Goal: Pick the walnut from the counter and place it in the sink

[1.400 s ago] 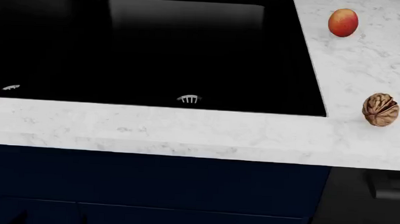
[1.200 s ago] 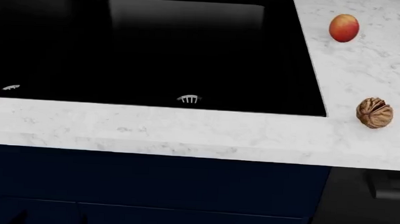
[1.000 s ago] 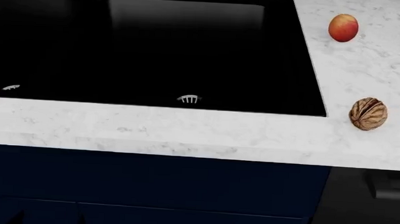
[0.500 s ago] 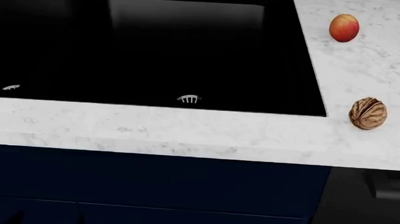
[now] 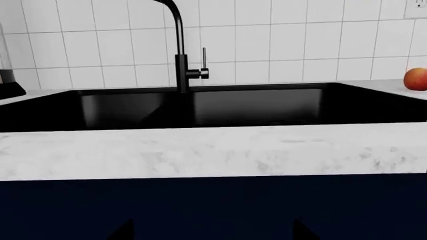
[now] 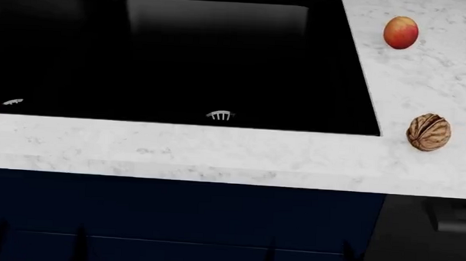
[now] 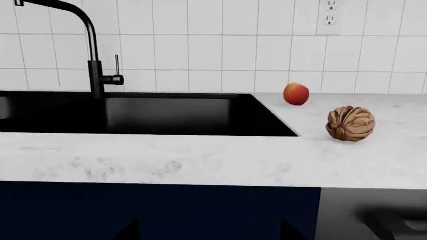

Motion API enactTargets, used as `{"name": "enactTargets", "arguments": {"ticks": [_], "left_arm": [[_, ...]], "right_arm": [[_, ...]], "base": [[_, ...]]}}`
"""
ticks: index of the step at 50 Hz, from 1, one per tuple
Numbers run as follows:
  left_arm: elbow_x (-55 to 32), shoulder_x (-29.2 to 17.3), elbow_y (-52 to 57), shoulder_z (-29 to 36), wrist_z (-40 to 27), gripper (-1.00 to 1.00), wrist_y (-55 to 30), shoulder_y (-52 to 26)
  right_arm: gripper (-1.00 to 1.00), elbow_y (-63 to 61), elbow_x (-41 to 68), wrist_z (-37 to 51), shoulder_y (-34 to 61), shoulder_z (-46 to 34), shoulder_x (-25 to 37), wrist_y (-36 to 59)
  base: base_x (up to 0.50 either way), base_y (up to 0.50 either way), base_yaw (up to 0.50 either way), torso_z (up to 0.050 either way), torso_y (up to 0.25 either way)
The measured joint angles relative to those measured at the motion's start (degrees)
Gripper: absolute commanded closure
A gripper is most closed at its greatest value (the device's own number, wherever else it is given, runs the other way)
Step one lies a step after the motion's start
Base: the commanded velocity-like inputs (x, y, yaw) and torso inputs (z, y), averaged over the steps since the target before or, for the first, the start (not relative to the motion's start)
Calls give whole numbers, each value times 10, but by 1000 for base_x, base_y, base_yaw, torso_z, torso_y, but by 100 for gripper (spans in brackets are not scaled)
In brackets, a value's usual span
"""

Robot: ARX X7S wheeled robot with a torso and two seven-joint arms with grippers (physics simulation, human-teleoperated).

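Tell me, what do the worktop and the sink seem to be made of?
The counter looks like polished white marble or an imitation: pale with faint grey veining. The sink looks like matte black composite or coated metal, since it shows almost no reflections; which one is unclear.

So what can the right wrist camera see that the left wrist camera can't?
Only the right wrist view shows the walnut sitting on the counter, apart from the sink's corner, and a wall outlet on the tiles. Only the left wrist view shows a dark object at its edge, too cut off to identify. Both show the black sink, the black faucet, the red-orange fruit farther back on the counter, the white tiles and the navy cabinets. Neither shows an end effector clearly.
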Motion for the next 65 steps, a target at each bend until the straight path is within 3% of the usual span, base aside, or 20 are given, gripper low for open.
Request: {"name": "enactTargets", "arguments": {"ticks": [12, 25, 49, 57, 65], "left_arm": [[-2, -14, 54, 1, -13, -100, -73, -21], [-24, -30, 113, -10, -19, -100, -210, -92], [-96, -71, 214, -106, -36, -100, -462, -225], [-109, -86, 240, -131, -41, -100, -514, -254], [-117, -93, 255, -142, -44, -100, -540, -267]], "right_arm": [[-100, -71, 8, 10, 19, 2, 19, 67], [-100, -155, 29, 19, 72, 8, 41, 192], [-100, -277, 88, 60, 238, 70, 62, 505], [-100, -326, 129, 52, 312, 117, 64, 638], [-100, -353, 156, 45, 353, 147, 63, 714]], "base": [[0, 0, 0, 0, 0], [0, 0, 0, 0, 0], [0, 0, 0, 0, 0], [0, 0, 0, 0, 0], [0, 0, 0, 0, 0]]}}
